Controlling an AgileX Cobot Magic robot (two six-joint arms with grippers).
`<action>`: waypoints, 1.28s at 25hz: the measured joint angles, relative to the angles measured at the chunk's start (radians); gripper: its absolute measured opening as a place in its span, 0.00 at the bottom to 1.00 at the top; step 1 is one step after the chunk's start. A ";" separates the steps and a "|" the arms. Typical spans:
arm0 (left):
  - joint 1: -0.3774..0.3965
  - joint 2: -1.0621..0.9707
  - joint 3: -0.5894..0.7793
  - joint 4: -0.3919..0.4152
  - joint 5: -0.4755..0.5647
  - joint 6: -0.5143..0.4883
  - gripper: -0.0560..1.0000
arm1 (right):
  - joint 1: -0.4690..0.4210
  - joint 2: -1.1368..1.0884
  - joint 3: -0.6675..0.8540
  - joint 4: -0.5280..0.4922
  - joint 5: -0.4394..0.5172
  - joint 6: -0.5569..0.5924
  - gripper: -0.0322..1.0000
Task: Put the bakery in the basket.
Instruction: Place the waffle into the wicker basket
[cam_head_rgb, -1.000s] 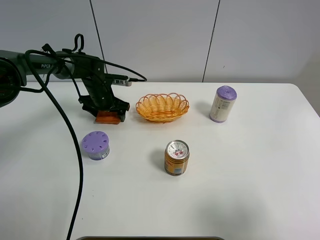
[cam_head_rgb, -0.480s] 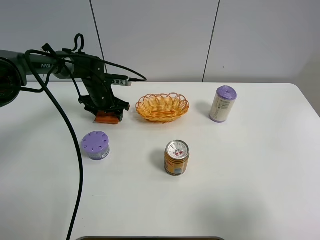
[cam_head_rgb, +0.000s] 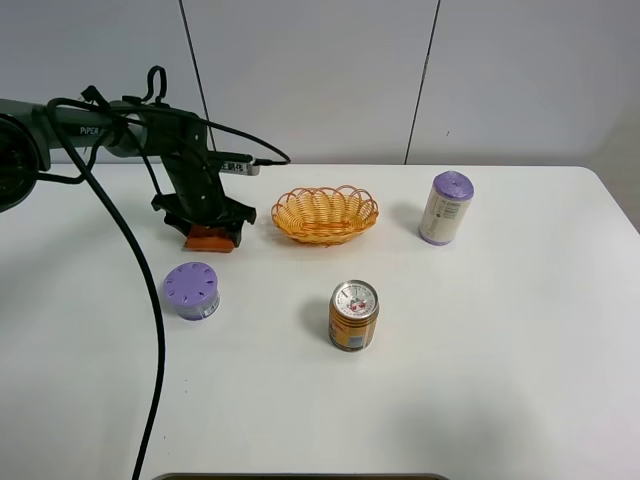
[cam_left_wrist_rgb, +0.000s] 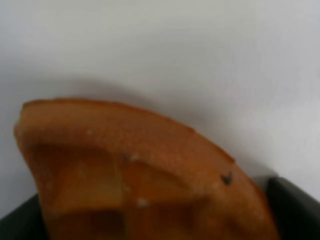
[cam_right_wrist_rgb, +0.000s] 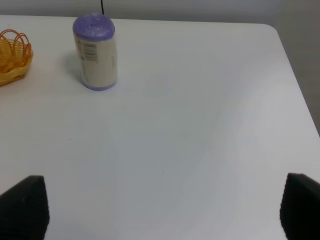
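With the left end effector (cam_head_rgb: 211, 231) closed on the waffle (cam_head_rgb: 208, 240) down by the surface (cam_head_rgb: 480, 330), just beside the basket (cam_head_rgb: 345, 192), a shallow grip could let it slip or clip the rim.

I'm getting bright, even light on the white table (cam_head_rgb: 480, 380), casting only soft, faint shadows left of the drink can (cam_head_rgb: 353, 315) and the purple-capped canister (cam_head_rgb: 445, 208). My left wrist feed is blurring badly, the waffle wedge (cam_left_wrist_rgb: 140, 170) filling it out of focus; the right wrist feed is coming through reasonably sharp.
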 joint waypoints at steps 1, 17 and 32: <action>0.000 -0.001 0.001 0.003 0.010 0.000 0.75 | 0.000 0.000 0.000 0.000 0.000 0.000 0.92; 0.002 -0.152 -0.009 -0.001 0.084 0.001 0.75 | 0.000 0.000 0.000 0.000 0.000 0.000 0.92; -0.163 -0.161 -0.168 -0.070 -0.022 -0.031 0.75 | 0.000 0.000 0.000 0.000 0.000 0.000 0.92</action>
